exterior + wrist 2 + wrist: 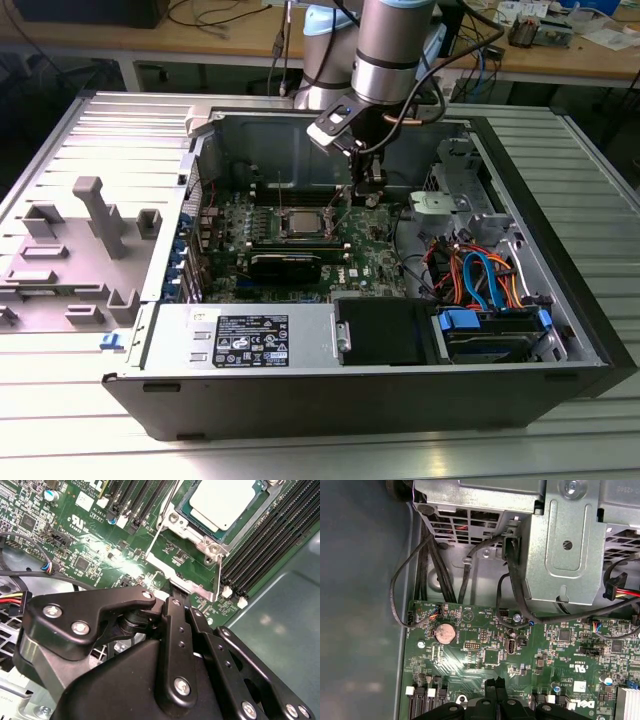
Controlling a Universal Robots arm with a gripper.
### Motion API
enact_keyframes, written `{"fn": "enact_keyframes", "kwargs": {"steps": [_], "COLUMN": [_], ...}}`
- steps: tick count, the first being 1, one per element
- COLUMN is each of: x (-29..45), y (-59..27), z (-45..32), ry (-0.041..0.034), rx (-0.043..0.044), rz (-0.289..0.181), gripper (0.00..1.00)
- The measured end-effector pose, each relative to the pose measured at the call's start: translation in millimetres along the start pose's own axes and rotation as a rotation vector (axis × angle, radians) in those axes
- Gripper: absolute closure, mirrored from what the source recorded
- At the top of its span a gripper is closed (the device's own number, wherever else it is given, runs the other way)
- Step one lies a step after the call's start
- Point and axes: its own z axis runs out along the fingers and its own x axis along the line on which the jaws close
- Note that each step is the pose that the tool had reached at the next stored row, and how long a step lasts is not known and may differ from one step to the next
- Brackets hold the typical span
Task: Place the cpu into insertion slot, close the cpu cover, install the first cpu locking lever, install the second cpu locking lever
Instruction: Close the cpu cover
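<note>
Exterior view: an open computer case (350,405) lies on a ribbed metal bench (600,180), and the robot arm (392,50) reaches down into it.
Gripper: the gripper (368,195) hangs low over the green motherboard (365,250). In both wrist views its black fingertips (493,681) are pressed close together, with nothing between them.
Cpu: the cpu (303,222) is the small grey square near the middle of the board. In the exterior view it is at about eight o'clock from the gripper, near it but not touching it.
Insertion slot: in the second wrist view the cpu (220,500) sits flat inside the insertion slot (184,575).
Cpu cover: the cpu cover (199,532) is a shiny frame that stands open beside the slot, and the chip lies uncovered.
Levers: two thin metal rods (159,534) run beside the slot. I cannot tell if they are clipped down.
Memory slots: long black memory slots (270,545) run just beside the slot.
Graphics card: the black graphics card (285,265) is at six o'clock from the cpu in the exterior view.
Power supply: the grey power supply box (240,338) is at six o'clock from the graphics card.
Cables: orange and blue cables (478,280) lie at four o'clock from the gripper.
Coin battery: a round coin battery (445,632) sits on the board in the first wrist view.
Grey holder: a grey plastic holder (95,215) stands on the bench at nine o'clock from the case.
</note>
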Motion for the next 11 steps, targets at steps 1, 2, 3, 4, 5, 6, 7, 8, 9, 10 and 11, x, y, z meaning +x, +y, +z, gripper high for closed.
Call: {"fn": "enact_keyframes", "kwargs": {"steps": [1,2,3,4,5,6,7,8,9,10,11], "x": [0.0,0.0,0.0,0.1,0.1,0.2,0.3,0.3,0.4,0.5,0.5], "y": [-0.2,-0.3,-0.5,-0.9,-1.6,-2.2,-3.1,-3.4,-4.1,-5.1,-5.5], "z": [0.0,0.0,0.0,0.0,0.0,0.1,0.1,0.1,0.1,0.2,0.2], "ry": [0.0,0.0,0.0,0.0,0.0,0.0,0.0,0.0,0.0,0.0,0.0], "rx": [0.0,0.0,0.0,0.0001,0.0001,0.0001,0.0001,0.0,0.0,0.0,0.0], "rz": [0.0,0.0,0.0,0.0,0.0,0.0,0.0,0.0,0.0,0.0,0.0], "gripper": [0.89,0.89,0.89,0.89,0.89,0.89,0.89,0.89,0.89,0.89,0.89]}}
